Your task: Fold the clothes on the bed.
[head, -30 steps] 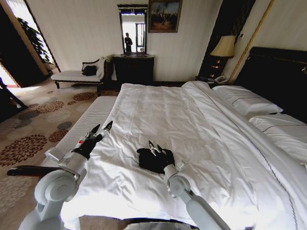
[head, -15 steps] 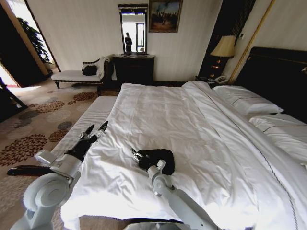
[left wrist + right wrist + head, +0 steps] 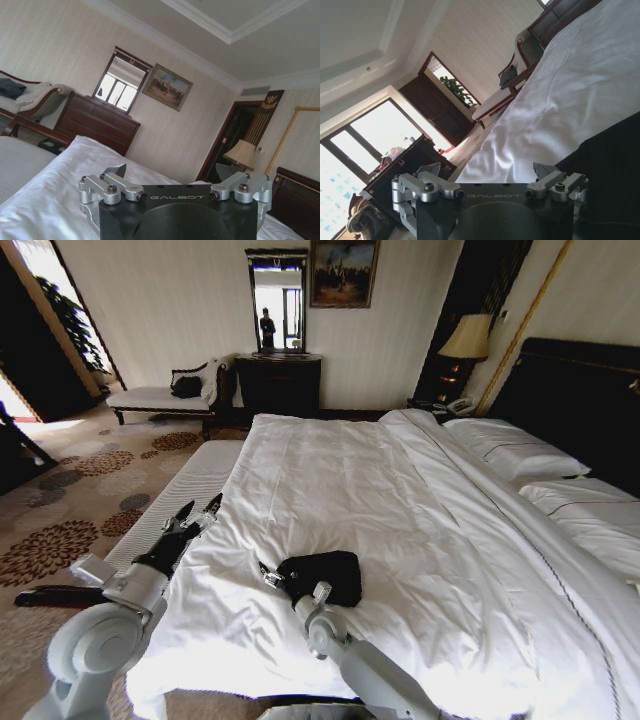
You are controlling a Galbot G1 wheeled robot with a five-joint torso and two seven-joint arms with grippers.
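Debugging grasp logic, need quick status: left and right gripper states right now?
Left gripper: open, empty, raised over the bed's near left edge.
Right gripper: open, holding nothing, at the left edge of the folded black T-shirt.

You get daylight from the windows (image 3: 355,150), blown out white; the bed (image 3: 400,500) sheets glare bright, the black T-shirt (image 3: 325,575) loses detail, and head-view edges bow.

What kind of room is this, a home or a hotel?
Probably a hotel bedroom: a large bed with white sheets, a bedside lamp with a telephone beneath, and patterned carpet.
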